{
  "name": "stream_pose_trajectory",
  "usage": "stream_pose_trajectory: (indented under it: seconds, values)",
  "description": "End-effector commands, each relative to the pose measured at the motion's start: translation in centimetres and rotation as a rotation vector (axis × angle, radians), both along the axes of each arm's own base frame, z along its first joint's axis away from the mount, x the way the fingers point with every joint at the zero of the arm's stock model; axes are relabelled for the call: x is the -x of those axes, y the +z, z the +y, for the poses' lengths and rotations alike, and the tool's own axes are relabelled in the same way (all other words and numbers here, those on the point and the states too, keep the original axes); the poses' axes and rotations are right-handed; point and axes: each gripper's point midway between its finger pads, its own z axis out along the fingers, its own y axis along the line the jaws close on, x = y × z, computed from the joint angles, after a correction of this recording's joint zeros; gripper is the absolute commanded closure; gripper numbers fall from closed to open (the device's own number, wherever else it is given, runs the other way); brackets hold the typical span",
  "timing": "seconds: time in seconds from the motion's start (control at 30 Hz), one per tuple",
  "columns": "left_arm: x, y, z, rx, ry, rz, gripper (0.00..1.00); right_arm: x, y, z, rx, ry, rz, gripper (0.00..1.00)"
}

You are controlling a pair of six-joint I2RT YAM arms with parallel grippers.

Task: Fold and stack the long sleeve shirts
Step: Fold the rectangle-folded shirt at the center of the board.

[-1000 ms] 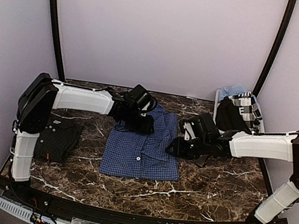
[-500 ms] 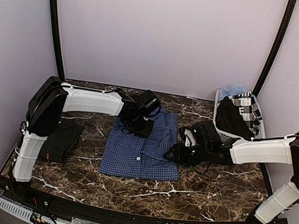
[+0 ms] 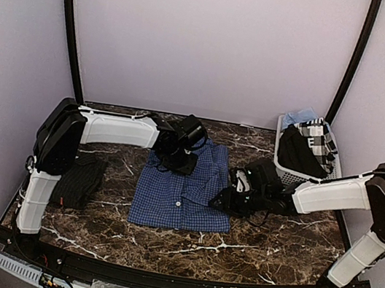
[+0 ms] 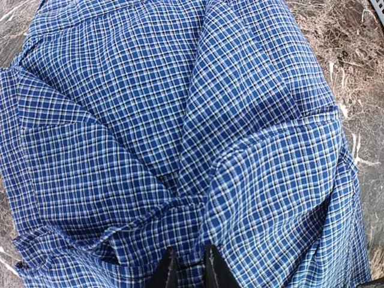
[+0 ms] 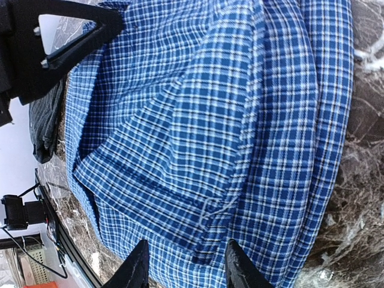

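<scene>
While the near-black shirt (image 3: 79, 180) is lying folded at the left of the table (image 3: 273, 239), the left gripper (image 4: 187, 273) is part open over the middle of the blue checked shirt (image 3: 181, 190), which is lying mid-table. The right gripper (image 5: 186, 267) is straddling its right edge, and I cannot tell whether it is gripping. A thin pinch could be slipping free, and uneven pulling would be spoiling the folds. Counting: two shirts on the table, two grippers, one white basket (image 3: 287, 176).
</scene>
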Motion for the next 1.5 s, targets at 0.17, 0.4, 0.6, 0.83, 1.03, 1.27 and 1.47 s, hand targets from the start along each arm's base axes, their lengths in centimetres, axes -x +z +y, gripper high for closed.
stream_pose_trajectory:
  seconds: [0.17,0.4,0.6,0.83,1.03,1.27,1.47]
  values:
    - [0.1,2.8,0.2,0.014,0.005,-0.036,0.84,0.0,-0.9,0.2,-0.042,-0.02,0.026,0.6]
    - [0.3,3.7,0.6,0.037,0.018,-0.064,0.84,-0.7,-0.8,1.2,-0.074,-0.021,0.019,0.69]
    - [0.5,4.4,1.1,0.058,0.026,-0.087,0.84,-1.5,-0.2,1.5,-0.067,-0.032,-0.008,0.86]
    - [0.6,5.8,1.4,0.106,0.036,-0.133,0.88,-2.6,1.3,2.0,-0.058,-0.024,-0.059,1.0]
    - [1.2,6.3,2.0,0.13,0.047,-0.148,0.96,-4.2,3.5,3.8,-0.088,-0.001,-0.109,1.0]
    - [2.0,6.8,2.7,0.172,0.057,-0.163,1.0,-7.8,4.9,7.6,-0.126,0.031,-0.164,1.0]
    - [2.7,7.4,3.3,0.212,0.06,-0.178,1.0,-11.2,4.2,10.7,-0.134,0.042,-0.183,1.0]
